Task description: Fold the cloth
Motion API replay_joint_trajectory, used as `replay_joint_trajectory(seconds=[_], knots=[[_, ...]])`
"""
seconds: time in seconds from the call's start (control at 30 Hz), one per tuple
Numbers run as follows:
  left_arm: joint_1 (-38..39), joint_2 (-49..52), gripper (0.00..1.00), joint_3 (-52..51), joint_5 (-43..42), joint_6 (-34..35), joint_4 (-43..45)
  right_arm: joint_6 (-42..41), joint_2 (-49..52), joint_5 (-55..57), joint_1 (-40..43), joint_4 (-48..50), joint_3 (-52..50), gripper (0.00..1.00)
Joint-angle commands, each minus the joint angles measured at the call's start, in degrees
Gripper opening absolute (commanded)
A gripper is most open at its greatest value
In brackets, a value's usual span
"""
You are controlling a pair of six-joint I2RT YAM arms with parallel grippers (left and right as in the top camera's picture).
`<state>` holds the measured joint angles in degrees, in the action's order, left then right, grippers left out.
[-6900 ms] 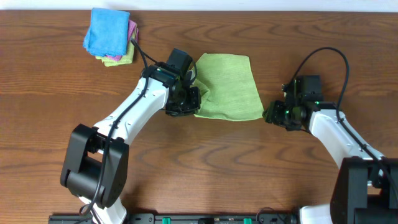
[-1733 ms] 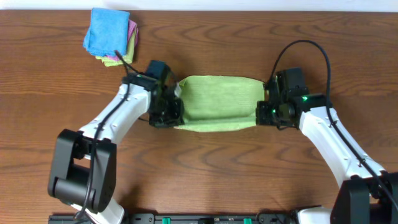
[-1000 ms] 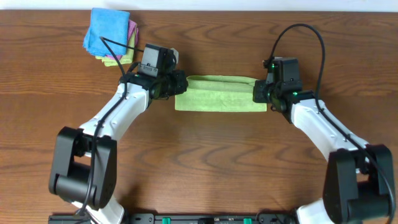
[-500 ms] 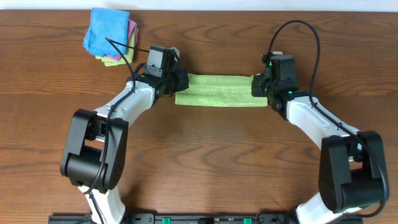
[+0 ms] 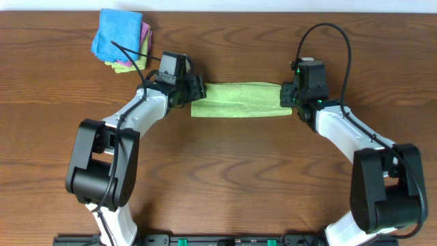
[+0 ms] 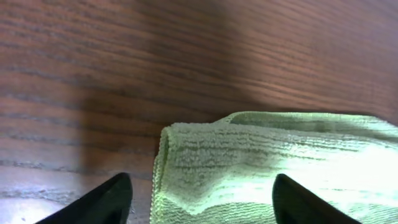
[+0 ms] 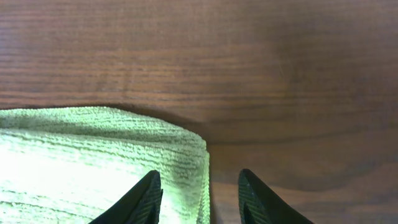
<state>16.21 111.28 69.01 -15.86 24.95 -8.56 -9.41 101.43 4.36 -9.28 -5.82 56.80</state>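
The lime-green cloth [image 5: 239,100] lies flat on the wooden table as a long narrow folded strip, running left to right. My left gripper [image 5: 194,92] is at its left end and stands open. In the left wrist view the cloth [image 6: 267,162] lies under the left gripper [image 6: 202,205], whose fingers [image 6: 102,202] are spread wide to either side of the cloth's corner. My right gripper [image 5: 285,96] is at the strip's right end, also open. In the right wrist view the cloth's [image 7: 93,162] folded edge runs between the parted fingers [image 7: 134,202] of the right gripper [image 7: 198,202].
A stack of folded cloths [image 5: 119,37], blue on top with pink and green beneath, sits at the back left near the table's far edge. Black cables loop above both wrists.
Both grippers were shut on the cloth's ends and have opened, letting it go. The strip now lies on the table; the arms have clearly shifted.
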Motion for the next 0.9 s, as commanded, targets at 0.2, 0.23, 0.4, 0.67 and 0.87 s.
replay_joint_trajectory(seconds=[0.2, 0.23, 0.4, 0.67, 0.87], knots=[[-2.3, -3.4, 0.72, 0.2, 1.2, -1.0, -0.5, -5.8, -5.2, 1.6, 0.3, -5.7, 0.2, 0.49], [-2.6, -4.4, 0.66, 0.2, 1.0, -1.0, -0.5, -6.9, -6.6, 1.6, 0.3, -6.6, 0.2, 0.52], [-2.5, -7.9, 0.06, 0.2, -1.7, -0.9, 0.8, -16.2, -12.7, -0.3, 1.1, -13.5, 0.2, 0.76], [0.8, -4.8, 0.06, 0.2, -0.8, 0.2, 2.1, -19.3, -11.7, -13.9, 6.4, -16.2, -0.2, 0.88], [2.3, 0.3, 0.06, 0.2, -0.7, 0.2, 4.8, -19.3, -5.0, -21.3, 7.8, -14.3, -0.2, 0.88]])
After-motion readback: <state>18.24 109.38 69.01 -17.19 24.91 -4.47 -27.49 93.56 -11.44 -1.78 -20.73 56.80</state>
